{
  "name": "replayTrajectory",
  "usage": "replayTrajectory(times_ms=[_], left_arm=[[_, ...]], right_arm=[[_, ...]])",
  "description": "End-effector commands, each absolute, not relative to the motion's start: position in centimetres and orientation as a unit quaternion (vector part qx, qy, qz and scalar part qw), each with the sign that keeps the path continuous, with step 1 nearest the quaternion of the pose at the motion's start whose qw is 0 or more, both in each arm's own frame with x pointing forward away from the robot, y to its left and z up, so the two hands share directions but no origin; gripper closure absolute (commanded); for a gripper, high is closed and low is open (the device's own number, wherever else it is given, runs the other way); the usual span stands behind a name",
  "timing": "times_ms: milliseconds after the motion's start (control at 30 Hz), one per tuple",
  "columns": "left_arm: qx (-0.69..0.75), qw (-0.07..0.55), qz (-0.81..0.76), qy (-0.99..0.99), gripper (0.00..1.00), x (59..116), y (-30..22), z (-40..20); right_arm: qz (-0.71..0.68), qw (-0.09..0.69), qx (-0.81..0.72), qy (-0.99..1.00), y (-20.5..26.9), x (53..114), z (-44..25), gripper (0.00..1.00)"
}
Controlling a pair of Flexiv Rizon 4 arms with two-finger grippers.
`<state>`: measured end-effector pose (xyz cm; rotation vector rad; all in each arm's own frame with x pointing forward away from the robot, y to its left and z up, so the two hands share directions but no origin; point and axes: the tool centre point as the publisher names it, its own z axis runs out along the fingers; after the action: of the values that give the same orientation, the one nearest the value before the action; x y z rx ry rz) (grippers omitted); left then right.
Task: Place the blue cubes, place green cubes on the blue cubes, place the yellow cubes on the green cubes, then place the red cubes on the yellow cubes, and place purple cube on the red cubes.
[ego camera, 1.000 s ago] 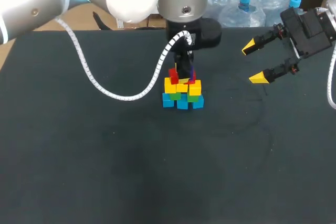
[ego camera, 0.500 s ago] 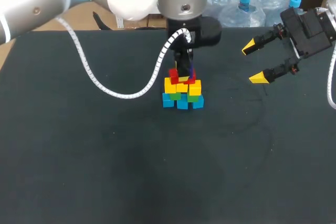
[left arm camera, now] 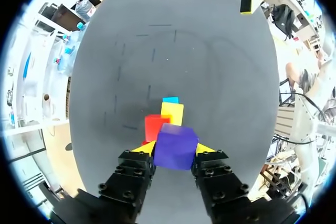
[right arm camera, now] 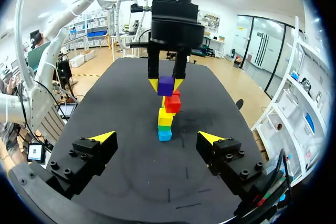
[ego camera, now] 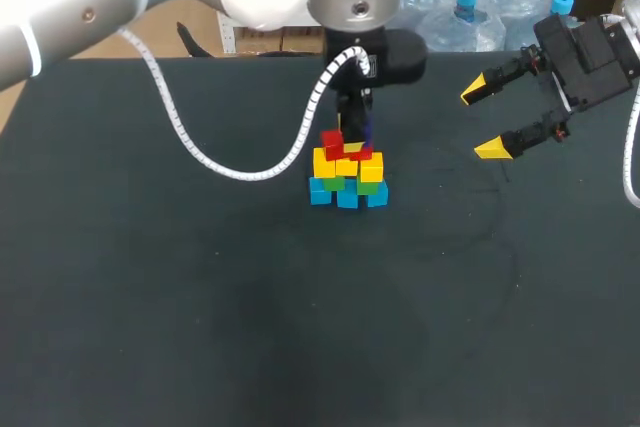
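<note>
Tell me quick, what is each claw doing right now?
Left claw: shut on the purple cube.
Right claw: open, holding nothing.

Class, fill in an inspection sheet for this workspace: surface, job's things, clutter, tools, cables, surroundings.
Surface: dark table, faint marks.
Job's things: stack of cubes, blue at the bottom, then green, yellow, red; purple cube right above it, contact unclear.
Clutter: nothing seen.
Tools: left tool shut on the purple cube; right tool open, apart from the stack.
Cables: white coiled cable loops low beside the stack.
Surroundings: nothing seen reaching over the table.
</note>
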<state>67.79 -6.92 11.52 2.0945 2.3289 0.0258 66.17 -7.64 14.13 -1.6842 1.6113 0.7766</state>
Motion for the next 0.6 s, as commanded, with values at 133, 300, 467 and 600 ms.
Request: replayTrajectory(times_ms=[133,300,467,600], left_arm=[[0.668,-0.001,0.006,0.744,1.00,67.69,-7.04,11.47],[0.666,-0.003,0.006,0.746,1.00,67.39,-6.88,11.45],[0.665,-0.002,0.006,0.747,1.00,67.33,-6.84,11.46],[0.665,-0.002,0.005,0.747,1.00,67.31,-6.81,11.40]], right_arm=[[0.297,0.336,-0.646,0.618,-7.63,66.11,14.12,0.00],[0.297,0.336,-0.646,0.618,-7.63,66.11,14.12,0.00],[0.297,0.336,-0.646,0.618,-7.63,66.11,14.12,0.00],[0.297,0.336,-0.646,0.618,-7.63,66.11,14.12,0.00]])
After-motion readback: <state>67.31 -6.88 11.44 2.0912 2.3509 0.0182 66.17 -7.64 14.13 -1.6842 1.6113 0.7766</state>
